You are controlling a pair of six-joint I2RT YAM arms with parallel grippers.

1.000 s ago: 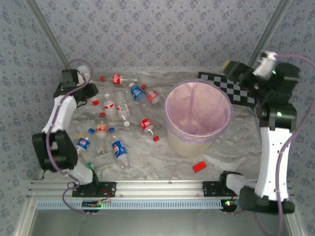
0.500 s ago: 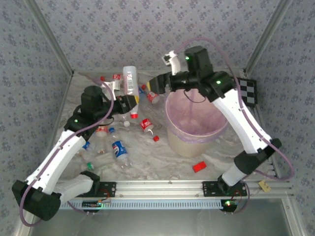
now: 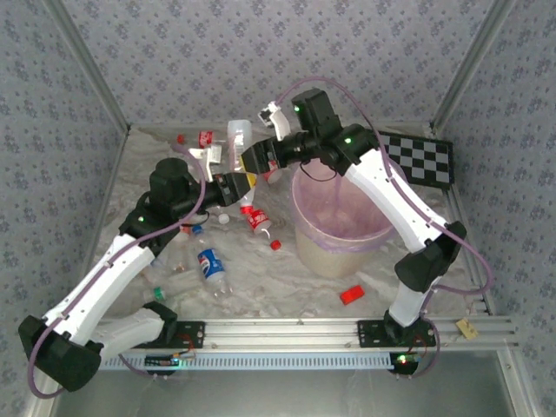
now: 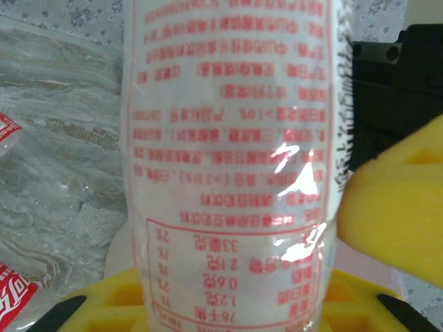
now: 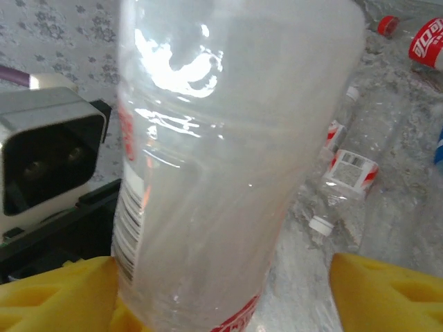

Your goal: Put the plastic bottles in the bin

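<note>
A clear plastic bottle (image 3: 238, 139) with a white label and red print stands upside down in the air behind the heap of bottles. My left gripper (image 3: 231, 186) is shut on its lower part; in the left wrist view the bottle (image 4: 228, 159) rises from between the yellow pads (image 4: 111, 304). My right gripper (image 3: 251, 160) reaches across the bin (image 3: 334, 256) and stands open around the same bottle (image 5: 221, 152). One yellow fingertip (image 5: 62, 290) is against it and the other (image 5: 387, 290) is clear of it.
More bottles lie on the marble table: a blue-labelled one (image 3: 211, 265), a red-labelled one (image 3: 259, 219) and one at the back (image 3: 206, 137). A red block (image 3: 351, 294) lies in front of the bin. A checkerboard (image 3: 421, 159) lies at the back right.
The left arm has come in and raised the white bottle. The right arm has swung over the bin and moved left until its fingers stand around that bottle.
</note>
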